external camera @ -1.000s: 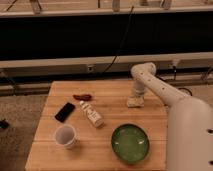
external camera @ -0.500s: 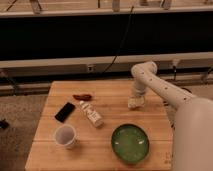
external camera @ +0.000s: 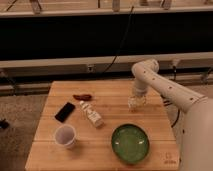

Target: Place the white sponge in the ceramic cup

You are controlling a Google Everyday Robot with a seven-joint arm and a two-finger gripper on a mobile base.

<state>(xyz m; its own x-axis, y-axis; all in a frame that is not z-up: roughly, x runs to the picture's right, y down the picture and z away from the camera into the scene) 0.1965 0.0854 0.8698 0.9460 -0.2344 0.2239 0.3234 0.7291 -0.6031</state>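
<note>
Over the wooden counter [external camera: 117,95], far right, our gripper [external camera: 135,100] sits low, jaws pinching the small off-white rectangular sponge [external camera: 133,105], apparently ready to carry it to the whitish round ceramic cup [external camera: 65,136], near left.

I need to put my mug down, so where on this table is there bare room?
Bare wood lies between the white bottle and the hand, shut on the white sponge at the table's right-centre, and along the far edge behind them. Crowded: black phone, red item, bottle and ceramic cup on the left; green bowl front-right.
</note>
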